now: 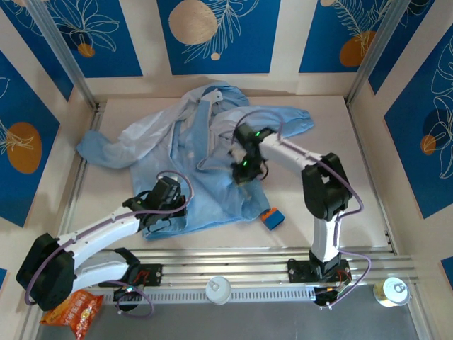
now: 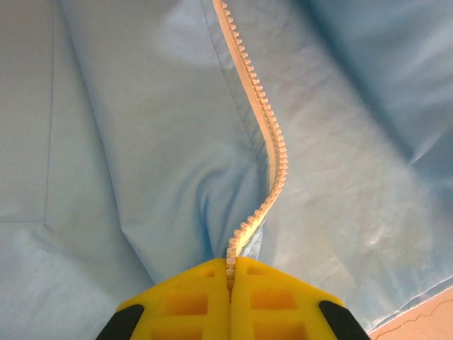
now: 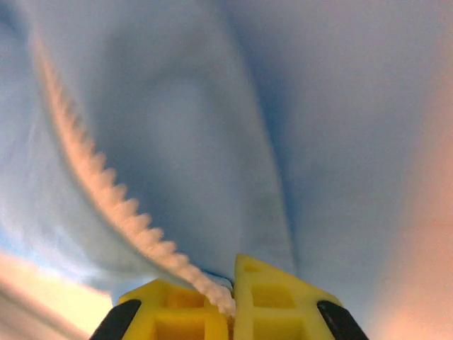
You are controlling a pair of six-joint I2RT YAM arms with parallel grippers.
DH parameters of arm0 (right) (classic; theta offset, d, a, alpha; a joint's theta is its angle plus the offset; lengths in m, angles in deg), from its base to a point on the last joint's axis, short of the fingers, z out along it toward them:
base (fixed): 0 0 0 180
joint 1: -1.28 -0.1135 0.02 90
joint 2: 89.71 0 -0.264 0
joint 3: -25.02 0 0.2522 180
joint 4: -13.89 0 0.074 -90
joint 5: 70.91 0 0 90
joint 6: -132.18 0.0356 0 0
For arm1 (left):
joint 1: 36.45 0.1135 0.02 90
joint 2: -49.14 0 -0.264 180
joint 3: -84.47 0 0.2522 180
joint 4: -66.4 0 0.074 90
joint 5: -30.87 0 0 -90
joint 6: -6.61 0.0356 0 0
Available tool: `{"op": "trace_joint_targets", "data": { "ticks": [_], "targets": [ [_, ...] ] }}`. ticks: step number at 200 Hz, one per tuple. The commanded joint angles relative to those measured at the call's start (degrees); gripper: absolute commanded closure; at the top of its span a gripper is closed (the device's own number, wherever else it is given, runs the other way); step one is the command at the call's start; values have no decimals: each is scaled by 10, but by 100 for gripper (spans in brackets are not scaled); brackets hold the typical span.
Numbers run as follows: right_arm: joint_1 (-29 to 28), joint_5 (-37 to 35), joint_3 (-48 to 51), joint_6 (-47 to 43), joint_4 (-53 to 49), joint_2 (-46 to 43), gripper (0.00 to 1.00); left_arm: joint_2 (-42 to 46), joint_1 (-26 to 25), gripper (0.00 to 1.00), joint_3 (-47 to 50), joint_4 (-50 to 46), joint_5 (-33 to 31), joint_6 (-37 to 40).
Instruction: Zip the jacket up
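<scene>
The light-blue jacket lies spread over the middle of the table, hood toward the back wall. My left gripper rests at its near hem. In the left wrist view the yellow fingers are shut on the lower end of the pale zipper, which runs up and away across the fabric. My right gripper is over the jacket's front, further up. Its yellow fingers are shut on a row of whitish zipper teeth, with fabric bunched and lifted around them.
A small blue and orange block lies just off the jacket's near right corner. Beyond the rail at the near edge are a snack bag, a white round lid and a can. Bare table shows by the hem.
</scene>
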Motion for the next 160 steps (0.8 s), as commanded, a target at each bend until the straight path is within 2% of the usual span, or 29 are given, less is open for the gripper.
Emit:
{"op": "trace_joint_targets", "data": {
  "ticks": [1,25,52,64,83,99,110,122,160],
  "targets": [
    [58,-243,-150,-47,-130,10,100,-6,9,100,-22,-23,0,7],
    [30,-326,-275,-54,-198,57,100,-7,11,100,-27,-38,-1,10],
    [-78,-312,-253,-6,-215,111,100,8,11,100,-13,-53,-11,2],
    [-134,-231,-236,27,-207,143,100,20,12,100,-4,-61,-18,-7],
    [-198,-2,-192,84,-140,148,94,43,12,100,8,-80,-28,-20],
    [-216,168,-127,133,-39,108,85,63,13,100,14,-96,-35,-25],
    [-212,260,-88,157,17,76,71,75,14,100,18,-105,-36,-27],
    [-201,311,-53,176,52,47,60,85,16,100,21,-111,-39,-27],
    [-143,399,32,198,95,-22,54,88,21,100,18,-111,-39,-16]
  ]
}}
